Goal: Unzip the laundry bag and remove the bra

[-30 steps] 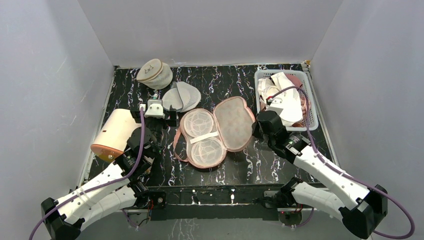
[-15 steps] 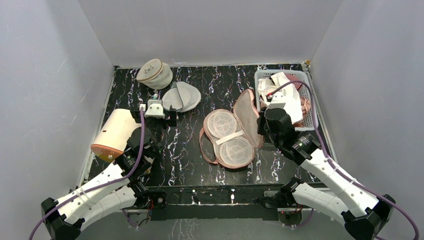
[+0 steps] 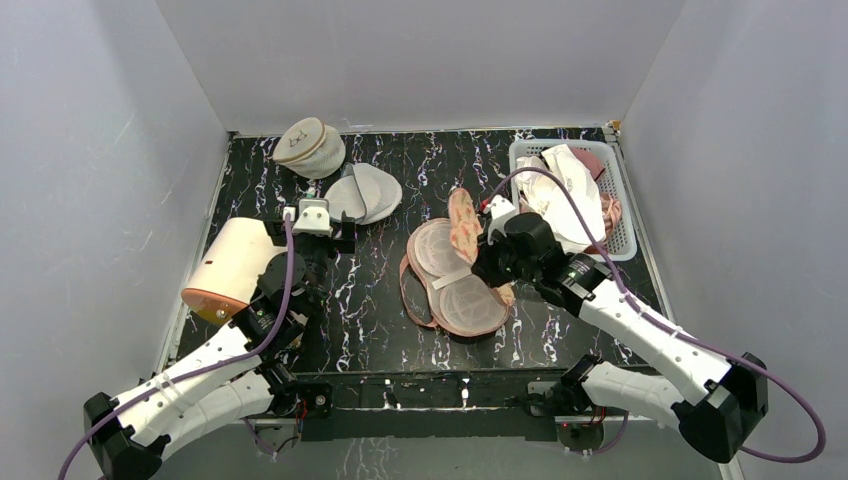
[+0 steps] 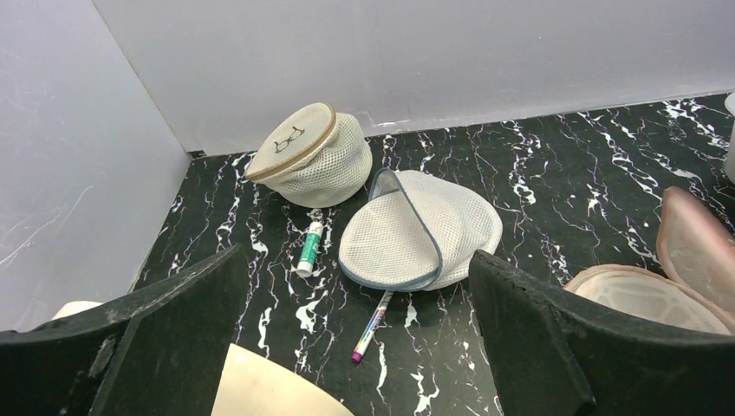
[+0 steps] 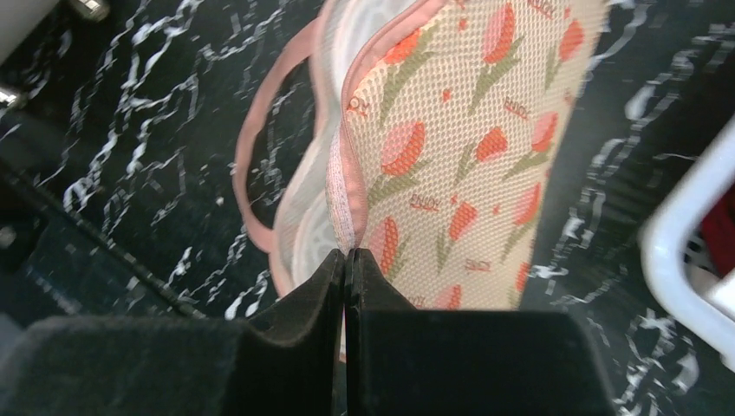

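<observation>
The laundry bag (image 3: 452,285) lies open at mid table, its white mesh lining and a white band showing. Its floral lid (image 3: 462,226) stands on edge above the base. My right gripper (image 3: 484,262) is shut on the lid's pink zipper edge; the right wrist view shows the pads pinching that edge (image 5: 347,253) next to the floral fabric (image 5: 459,139). An off-white bra (image 3: 568,196) with wide straps lies in the basket. My left gripper (image 3: 318,248) is open and empty left of the bag, and also shows in the left wrist view (image 4: 357,264).
A white basket (image 3: 627,222) with white and dusty-pink garments stands at the back right. A round beige-topped mesh pouch (image 4: 308,156) and a white mesh pouch with grey zip (image 4: 420,230) lie at the back. A pen (image 4: 373,314), a green tube (image 4: 308,249) and a cream cylinder (image 3: 228,265) lie at left.
My right gripper pulled the open bag to the right, then swung its lid up and over toward the left. The left arm has barely moved.
</observation>
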You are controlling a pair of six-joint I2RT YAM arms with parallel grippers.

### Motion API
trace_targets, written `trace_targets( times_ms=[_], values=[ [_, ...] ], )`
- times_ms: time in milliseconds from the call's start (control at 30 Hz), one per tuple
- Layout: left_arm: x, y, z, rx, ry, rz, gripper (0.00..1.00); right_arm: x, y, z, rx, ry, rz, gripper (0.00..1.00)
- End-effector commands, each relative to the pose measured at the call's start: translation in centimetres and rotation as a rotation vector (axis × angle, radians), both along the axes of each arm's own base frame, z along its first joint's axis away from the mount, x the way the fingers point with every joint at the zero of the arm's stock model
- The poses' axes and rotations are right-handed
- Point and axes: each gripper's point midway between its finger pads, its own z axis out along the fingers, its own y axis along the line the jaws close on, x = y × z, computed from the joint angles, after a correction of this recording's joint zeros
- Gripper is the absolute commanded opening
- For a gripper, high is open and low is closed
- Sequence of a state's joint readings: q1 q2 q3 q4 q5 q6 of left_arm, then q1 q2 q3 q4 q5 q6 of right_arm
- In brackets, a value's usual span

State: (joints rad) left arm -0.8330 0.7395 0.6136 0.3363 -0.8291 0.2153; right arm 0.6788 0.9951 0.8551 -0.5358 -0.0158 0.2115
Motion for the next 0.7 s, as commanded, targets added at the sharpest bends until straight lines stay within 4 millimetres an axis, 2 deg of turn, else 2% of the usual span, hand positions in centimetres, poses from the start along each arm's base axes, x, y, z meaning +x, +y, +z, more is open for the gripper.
trace_targets(
  times_ms=[0,67,167,667],
  values=[
    [0.0,0.1,2.1,-0.052,-0.039,0.005,0.98,-1.9,4.2,0.4,0.104,0.022,0.231,0.00],
    [0.0,0.1,2.0,-0.051,-0.038,0.003,0.98,-3.0,5.4,-0.7,0.111,0.067,0.296,0.00],
    [0.0,0.1,2.0,-0.050,-0.037,0.005,0.98,-3.5,6.5,-1.5,0.121,0.090,0.329,0.00],
    [0.1,0.1,2.0,-0.048,-0.035,0.006,0.98,-4.6,8.6,-6.8,0.156,0.232,0.364,0.00]
  ],
)
